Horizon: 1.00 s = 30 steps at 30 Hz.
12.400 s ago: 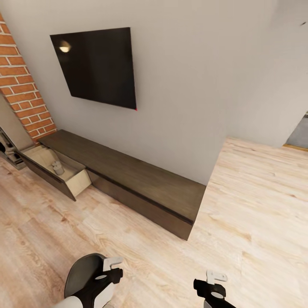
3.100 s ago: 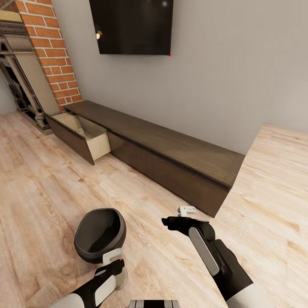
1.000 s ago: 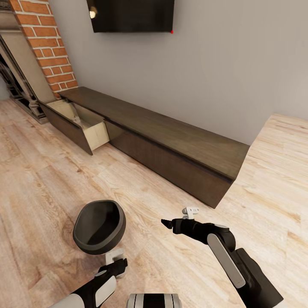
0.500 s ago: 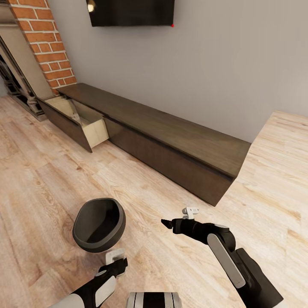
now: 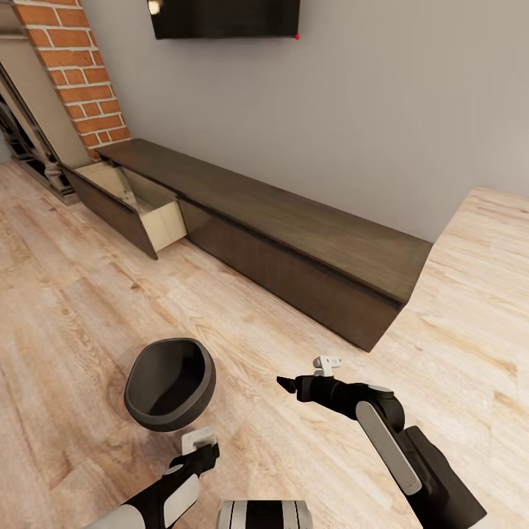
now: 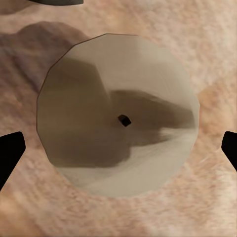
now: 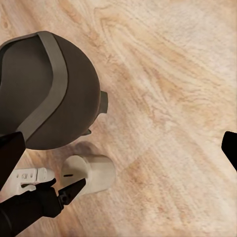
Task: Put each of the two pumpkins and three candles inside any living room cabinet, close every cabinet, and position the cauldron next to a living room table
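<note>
An olive-beige candle [image 6: 118, 116] with a pale top and a dark wick stands on the wooden floor, close to the black cauldron [image 5: 170, 382]. My left gripper [image 6: 118, 148] hangs over the candle, open, with a fingertip [image 6: 10, 153] on each side and clear of it. The right wrist view shows the same candle [image 7: 94, 173] beside the cauldron [image 7: 44, 89], under the left gripper [image 7: 64, 190]. My right gripper [image 5: 305, 372] is open and holds nothing, to the right of the cauldron. The dark-brown cabinet [image 5: 294, 242] runs along the wall, its leftmost drawer [image 5: 128, 209] pulled open.
A brick column [image 5: 73, 73] and a dark fireplace surround [image 5: 29, 139] stand left of the cabinet. A black TV [image 5: 224, 18] hangs on the grey wall. Wooden floor [image 5: 470, 294] stretches to the right past the cabinet's end.
Over the last second the head view has shifted slightly, so the cabinet sits a little higher in the picture. Both arms and the cauldron have kept their places.
</note>
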{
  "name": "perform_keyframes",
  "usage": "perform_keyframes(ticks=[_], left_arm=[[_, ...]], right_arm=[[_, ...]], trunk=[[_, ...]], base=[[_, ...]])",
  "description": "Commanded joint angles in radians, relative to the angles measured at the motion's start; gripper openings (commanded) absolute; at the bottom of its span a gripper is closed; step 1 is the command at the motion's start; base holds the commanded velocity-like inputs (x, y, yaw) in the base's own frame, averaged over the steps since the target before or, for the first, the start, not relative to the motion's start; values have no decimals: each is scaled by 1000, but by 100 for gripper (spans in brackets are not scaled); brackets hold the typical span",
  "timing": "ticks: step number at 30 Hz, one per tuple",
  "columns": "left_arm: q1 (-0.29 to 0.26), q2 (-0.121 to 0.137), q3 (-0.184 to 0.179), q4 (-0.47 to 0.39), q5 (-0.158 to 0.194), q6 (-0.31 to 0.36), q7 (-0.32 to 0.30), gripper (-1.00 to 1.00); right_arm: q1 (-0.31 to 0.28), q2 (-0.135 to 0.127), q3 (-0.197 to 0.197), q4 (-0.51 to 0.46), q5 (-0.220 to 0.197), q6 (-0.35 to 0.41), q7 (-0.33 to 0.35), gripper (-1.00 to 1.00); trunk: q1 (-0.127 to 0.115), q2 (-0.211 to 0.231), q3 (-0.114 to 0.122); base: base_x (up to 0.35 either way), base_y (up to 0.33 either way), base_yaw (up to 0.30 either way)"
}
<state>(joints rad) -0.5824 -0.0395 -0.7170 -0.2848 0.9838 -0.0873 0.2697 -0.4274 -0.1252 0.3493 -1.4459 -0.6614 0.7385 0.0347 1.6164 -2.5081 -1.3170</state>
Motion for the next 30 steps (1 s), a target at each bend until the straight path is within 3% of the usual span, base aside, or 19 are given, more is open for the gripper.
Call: perform_keyframes(ticks=[1, 30], left_arm=[[-1, 1, -9, -1, 10, -5, 5, 100], [-1, 3, -8, -1, 13, -3, 6, 100]], right_arm=[[-1, -1, 0, 0, 4, 3, 4, 100], [-1, -1, 0, 1, 3, 2, 3, 100]], trunk=[[0, 0, -1], [0, 0, -1]], base=[[0, 0, 0], [44, 0, 0]])
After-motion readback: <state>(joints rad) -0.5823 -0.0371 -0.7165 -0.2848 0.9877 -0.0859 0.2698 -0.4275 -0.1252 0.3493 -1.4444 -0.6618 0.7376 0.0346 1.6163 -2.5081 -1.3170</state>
